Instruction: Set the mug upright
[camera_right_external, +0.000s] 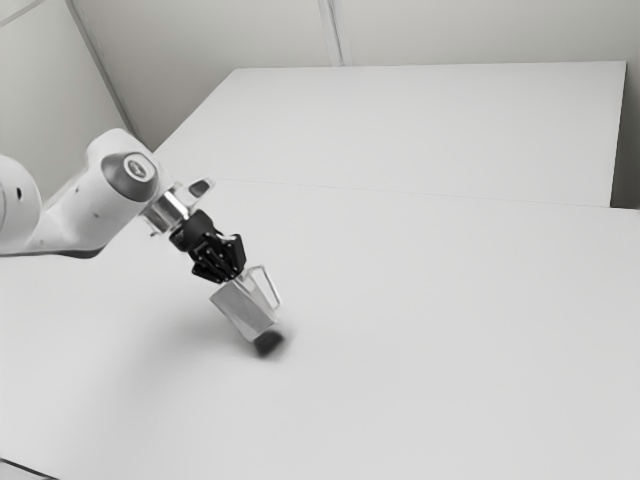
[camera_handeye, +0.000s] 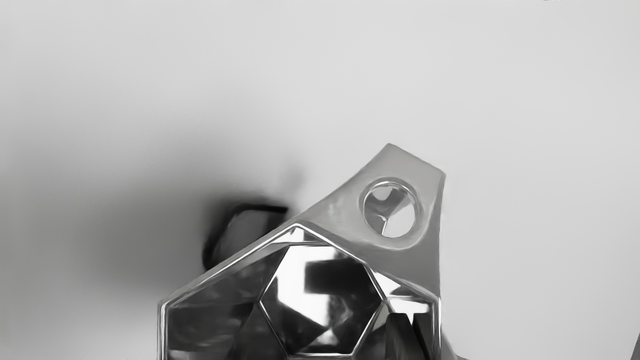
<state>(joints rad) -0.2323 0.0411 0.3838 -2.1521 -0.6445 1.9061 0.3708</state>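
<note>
The mug (camera_right_external: 243, 308) is tilted, not upright: its mouth end is up at the gripper (camera_right_external: 236, 272), and its base end points down toward the exterior view's right. It is over the table (camera_right_external: 450, 370), in the part toward the exterior view's left, well in from the far edge of the table. I cannot tell if the lowest edge of the base touches the surface.

The fingers (camera_handeye: 404, 337) are grasping the mug by the wall at its rim, on the side of the handle (camera_handeye: 397, 159). In the wrist view the mouth is open toward the camera, with six corners inside, and its shiny inner faces give reflections. The dark finger shape is seen against the inner side of the wall, so the body of the mug lies beyond the fingertips and to one side of them. The handle, with a round hole, stands out from the outer wall.

Close by the base of the mug there is a dark patch (camera_right_external: 268, 343) on the table. The white arm (camera_right_external: 100, 195) comes in from the exterior view's left. Behind the table stands a pale wall (camera_right_external: 270, 35).
</note>
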